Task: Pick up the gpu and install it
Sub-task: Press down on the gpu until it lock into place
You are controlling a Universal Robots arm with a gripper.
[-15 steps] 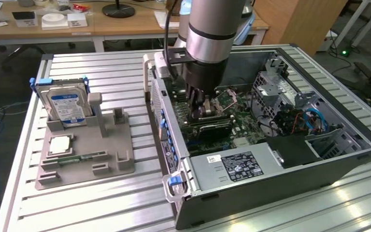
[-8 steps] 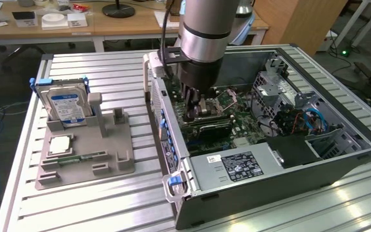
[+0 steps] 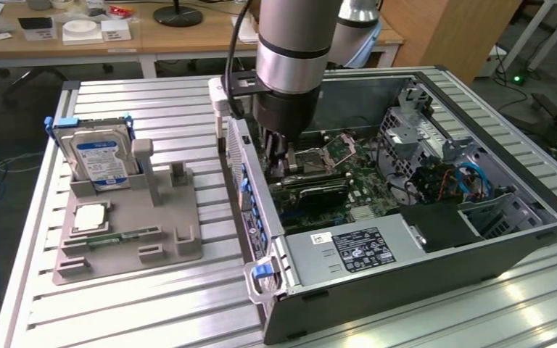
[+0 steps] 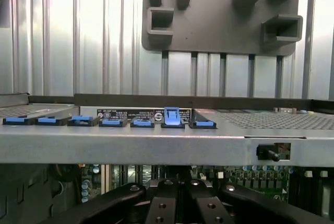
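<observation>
Claw (image 3: 281, 168) lowered into the open computer case (image 3: 510, 239), just inside the case wall on the exterior view's left, fingers reaching down toward the motherboard (image 3: 356, 185). Hard to tell how wide the fingers stand: dark against dark parts in the exterior view, and in the wrist view cut off at the picture's edge, only the black linkages (image 4: 177, 203) visible. Cannot tell whether anything is gripped.

Gpu (image 3: 310, 193) seen as a dark flat card lying low on the motherboard, right beside the fingertips, long side running toward the exterior view's right. Whether fully seated in its slot, or touching the claw, cannot be made out.

From the exterior view: whole case on the ribbed metal tabletop (image 3: 162, 304), power supply (image 3: 356, 250) with its label at the near end, drive cage and blue cables (image 3: 472, 181) toward the exterior view's right. Grey fixture tray (image 3: 128, 239) well apart from the case, carrying the upright hard drive (image 3: 101, 159) with blue label, a processor chip (image 3: 92, 216) and a narrow green memory stick (image 3: 124, 236).

From the wrist view: case wall edge-on, with a row of blue slot clips (image 4: 112, 122), one clip (image 4: 172, 115) raised above the others; beyond it the tabletop and the underside-like outline of the grey tray (image 4: 219, 20). Green board only glimpsed below the wall, gpu not distinguishable there.
</observation>
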